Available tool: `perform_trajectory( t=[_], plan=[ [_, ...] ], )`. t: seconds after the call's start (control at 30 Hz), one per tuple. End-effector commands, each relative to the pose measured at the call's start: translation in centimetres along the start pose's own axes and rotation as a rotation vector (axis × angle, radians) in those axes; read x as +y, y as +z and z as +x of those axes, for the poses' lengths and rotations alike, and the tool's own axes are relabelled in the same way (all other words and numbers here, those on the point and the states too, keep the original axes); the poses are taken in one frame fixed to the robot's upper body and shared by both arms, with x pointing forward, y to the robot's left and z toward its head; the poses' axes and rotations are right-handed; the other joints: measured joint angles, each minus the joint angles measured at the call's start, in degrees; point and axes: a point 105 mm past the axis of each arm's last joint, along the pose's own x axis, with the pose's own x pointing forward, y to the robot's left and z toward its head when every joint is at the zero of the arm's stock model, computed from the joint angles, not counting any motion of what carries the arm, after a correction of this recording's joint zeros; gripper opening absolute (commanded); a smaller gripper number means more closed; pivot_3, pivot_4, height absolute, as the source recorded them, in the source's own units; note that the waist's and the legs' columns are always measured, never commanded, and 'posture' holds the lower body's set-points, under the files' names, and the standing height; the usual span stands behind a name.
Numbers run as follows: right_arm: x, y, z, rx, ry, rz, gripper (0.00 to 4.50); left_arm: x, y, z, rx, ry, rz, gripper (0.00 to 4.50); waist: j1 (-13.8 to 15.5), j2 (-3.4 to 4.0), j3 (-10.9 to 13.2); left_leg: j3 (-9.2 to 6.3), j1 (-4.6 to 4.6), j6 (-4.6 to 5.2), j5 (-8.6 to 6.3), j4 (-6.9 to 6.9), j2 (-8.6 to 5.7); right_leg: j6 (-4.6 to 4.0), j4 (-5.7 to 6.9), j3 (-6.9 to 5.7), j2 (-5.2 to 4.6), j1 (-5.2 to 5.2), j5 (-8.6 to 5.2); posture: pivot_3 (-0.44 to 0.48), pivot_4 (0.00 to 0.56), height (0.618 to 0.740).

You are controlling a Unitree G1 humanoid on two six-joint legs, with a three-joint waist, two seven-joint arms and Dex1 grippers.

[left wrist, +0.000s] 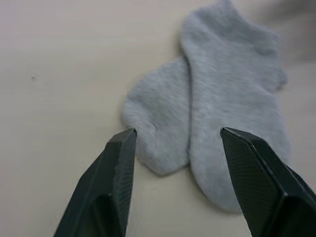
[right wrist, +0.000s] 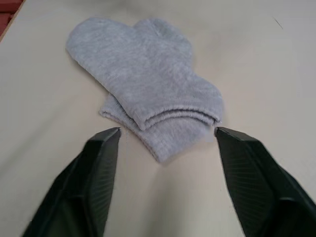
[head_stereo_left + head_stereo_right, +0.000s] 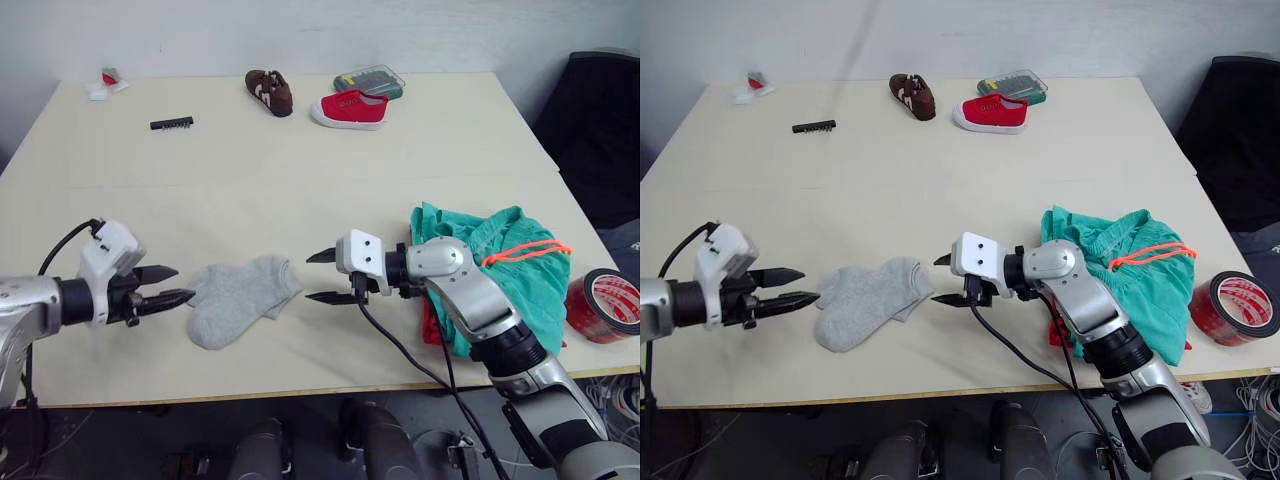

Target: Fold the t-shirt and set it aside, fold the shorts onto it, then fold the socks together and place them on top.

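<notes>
Socks [image 3: 240, 297] stacked at lower centre; left gripper [image 3: 178, 285] and right gripper [image 3: 322, 277] both spread, empty; t-shirt [image 3: 430, 325] mostly hidden under shorts [image 3: 510, 265]

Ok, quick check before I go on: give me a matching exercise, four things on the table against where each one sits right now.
Things:
1. socks
2. shorts
3. red canvas shoe
4. roll of red tape

Places:
A. far side of the table, beside the brown shoe
B. between the left gripper and right gripper, one lying on the other
C. at the table's right edge, just right of the green garment
D. heaped on the red t-shirt, behind the right arm

Pairs: 1-B, 2-D, 3-A, 4-C
</notes>
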Motion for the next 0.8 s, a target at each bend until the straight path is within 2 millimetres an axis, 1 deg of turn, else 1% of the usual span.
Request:
perform_trajectory(
  t=[0.03,0.1,0.2,0.3,0.37,0.47,0.57,0.6,0.67,0.73,0.77,0.8],
  plan=[
    [-1.1,1.5,1.1,-0.039,0.001,-0.028,3.41,-3.4,0.2,-0.2,0.015,-0.134,0.124,2.64,-0.15,0.03,0.02,0.01,0.0,0.0,-0.01,0.01,0.0,0.0,-0.03,0.01,0.0,0.0,0.0,0.0,0.15,0.74],
    [-1.7,1.8,1.9,-0.05,-0.003,0.005,3.41,-3.6,-0.5,0.3,0.037,-0.123,0.12,2.64,0.01,0.05,0.03,-0.01,0.0,0.0,-0.01,0.01,0.01,-0.03,0.01,0.0,0.0,-0.01,-0.02,0.0,0.15,0.74],
    [-2.3,1.8,3.1,-0.049,-0.003,0.055,3.41,-3.3,-1.2,1.2,0.035,-0.08,0.078,2.64,0.22,0.07,0.03,-0.07,0.05,-0.02,0.0,0.01,0.02,-0.09,0.12,-0.02,0.0,-0.01,-0.05,0.0,0.15,0.74],
    [-2.8,1.3,4.5,-0.018,-0.011,0.104,3.41,-3.1,-2.2,1.6,0.053,-0.045,0.059,2.64,0.11,0.06,0.03,-0.06,0.05,-0.01,0.0,0.02,0.02,-0.1,0.15,-0.01,-0.01,0.0,-0.05,0.0,0.15,0.74],
    [-3.6,0.6,5.3,0.014,-0.046,0.171,3.41,-3.0,-3.1,1.9,0.066,-0.031,0.044,2.64,0.02,0.07,0.03,-0.06,0.04,0.01,-0.01,0.01,0.02,-0.1,0.16,-0.02,-0.01,-0.01,-0.05,0.0,0.15,0.74],
    [-4.4,0.2,5.9,0.018,-0.076,0.287,3.41,-3.2,-3.8,2.3,0.064,-0.027,0.025,2.64,-0.28,0.08,0.04,-0.06,0.03,0.01,-0.01,-0.03,0.03,-0.1,0.21,-0.03,-0.01,-0.02,-0.05,0.0,0.15,0.74],
    [-4.7,0.3,6.2,0.005,-0.073,0.414,3.44,-3.3,-4.2,2.5,0.065,-0.025,0.017,2.03,-0.28,0.08,0.04,-0.06,0.01,0.01,-0.01,-0.05,0.04,-0.11,0.23,-0.05,-0.01,-0.02,-0.06,0.0,0.15,0.74],
    [-4.7,0.3,6.2,0.009,-0.069,0.447,3.44,-3.4,-4.5,2.6,0.069,-0.026,0.015,1.66,-0.27,0.08,0.04,-0.07,0.0,0.01,-0.01,-0.05,0.04,-0.11,0.23,-0.06,-0.01,-0.02,-0.06,0.0,0.15,0.74],
    [-4.6,-0.1,6.4,0.026,-0.067,0.481,3.44,-3.5,-4.8,2.7,0.074,-0.027,0.013,1.11,-0.27,0.09,0.04,-0.07,0.0,0.03,-0.03,-0.05,0.04,-0.11,0.21,-0.05,-0.01,-0.02,-0.05,0.0,0.15,0.74],
    [-4.4,-0.6,6.6,0.052,-0.068,0.477,3.44,-3.5,-5.0,2.8,0.076,-0.026,0.012,0.45,-0.28,0.09,0.04,-0.08,0.0,0.02,-0.04,-0.05,0.04,-0.11,0.21,-0.05,-0.01,-0.02,-0.06,0.0,0.15,0.74],
    [-4.3,-0.7,6.7,0.05,-0.068,0.492,3.25,-3.5,-5.0,2.8,0.074,-0.025,0.012,0.13,-0.28,0.1,0.04,-0.08,0.0,0.02,-0.04,-0.05,0.05,-0.11,0.2,-0.05,-0.01,-0.02,-0.06,0.0,0.15,0.74],
    [-4.3,-0.7,6.7,0.048,-0.067,0.504,3.03,-3.5,-5.0,2.8,0.074,-0.025,0.012,0.0,-0.28,0.1,0.04,-0.08,0.0,0.01,-0.04,-0.05,0.04,-0.11,0.2,-0.05,-0.01,-0.02,-0.06,0.0,0.15,0.74]
  ],
)
